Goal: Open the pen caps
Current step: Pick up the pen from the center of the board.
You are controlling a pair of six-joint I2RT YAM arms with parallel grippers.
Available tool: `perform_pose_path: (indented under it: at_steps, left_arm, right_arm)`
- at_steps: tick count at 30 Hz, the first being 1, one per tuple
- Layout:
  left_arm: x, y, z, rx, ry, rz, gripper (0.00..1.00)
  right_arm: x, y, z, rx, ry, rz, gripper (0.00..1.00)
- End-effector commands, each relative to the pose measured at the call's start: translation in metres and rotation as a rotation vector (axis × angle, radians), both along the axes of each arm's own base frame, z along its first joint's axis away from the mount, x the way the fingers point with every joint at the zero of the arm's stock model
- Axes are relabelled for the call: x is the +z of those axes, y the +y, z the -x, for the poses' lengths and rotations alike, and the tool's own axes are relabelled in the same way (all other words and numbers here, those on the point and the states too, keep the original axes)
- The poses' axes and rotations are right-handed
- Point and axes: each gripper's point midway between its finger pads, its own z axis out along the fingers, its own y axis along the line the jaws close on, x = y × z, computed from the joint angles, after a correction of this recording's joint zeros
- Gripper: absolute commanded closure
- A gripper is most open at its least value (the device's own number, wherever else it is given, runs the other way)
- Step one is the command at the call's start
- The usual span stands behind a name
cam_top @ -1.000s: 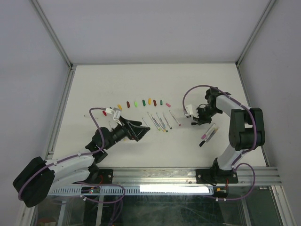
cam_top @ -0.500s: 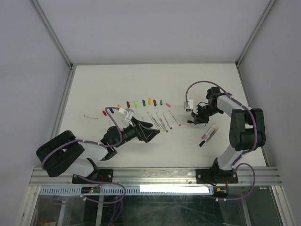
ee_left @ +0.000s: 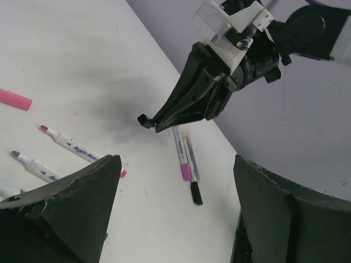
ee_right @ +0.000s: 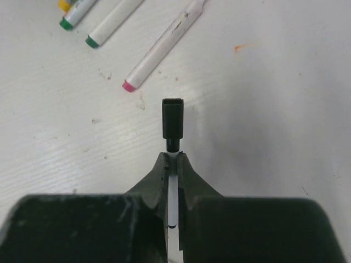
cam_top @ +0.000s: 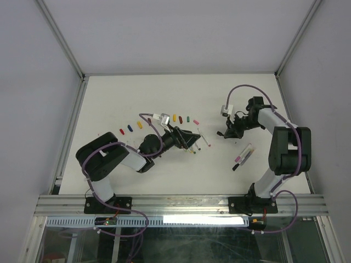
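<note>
The loose coloured bullet-shaped plastic caps point(cam_top: 130, 129) lie in a row on the white table point(cam_top: 164, 93), my left gripper point(cam_top: 185, 138) hangs spread wide, in my judgement to receive the small black plastic cap point(ee_right: 172, 118) projecting past my right gripper point(ee_right: 172, 159), which is clenched on the slim white pen barrel point(ee_right: 173, 192) to brace it.

White table point(cam_top: 164, 93) with pens point(cam_top: 244, 153), pen caps point(cam_top: 174, 117)

The left arm's fingers point(cam_top: 188, 138) hover over loose pens point(cam_top: 204, 141), pen caps point(cam_top: 174, 116) rowed behind
</note>
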Motion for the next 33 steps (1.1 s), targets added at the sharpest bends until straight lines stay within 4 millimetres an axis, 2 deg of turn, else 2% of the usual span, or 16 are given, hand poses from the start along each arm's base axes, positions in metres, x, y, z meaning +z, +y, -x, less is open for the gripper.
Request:
perform_pose_path:
  at_steps: [1,5,11,17,21,24,33]
  left_arm:
    - [0.028,-0.023,-0.024,0.031,0.079,0.158,0.14]
    - [0.021,-0.043,-0.044,0.046,0.164,0.174,0.14]
    - [0.004,-0.054,-0.075,0.138,0.223,0.188,0.15]
    - [0.012,-0.072,-0.085,0.118,0.213,0.232,0.17]
    - [0.013,-0.076,-0.085,0.117,0.212,0.247,0.19]
    - [0.010,-0.077,-0.083,0.115,0.225,0.244,0.29]
    - [0.006,-0.080,-0.079,0.101,0.251,0.249,0.73]
  right_arm:
    - [0.056,0.023,-0.022,-0.057,-0.080,-0.186,1.00]
    - [0.074,0.034,-0.025,-0.108,-0.062,-0.272,1.00]
    - [0.087,0.042,-0.027,-0.165,-0.053,-0.333,1.00]
    - [0.083,0.060,-0.020,-0.151,-0.033,-0.317,1.00]
    - [0.078,0.071,-0.019,-0.149,-0.030,-0.300,1.00]
    - [0.079,0.076,-0.020,-0.147,-0.035,-0.290,1.00]
    - [0.077,0.087,-0.018,-0.146,-0.051,-0.245,1.00]
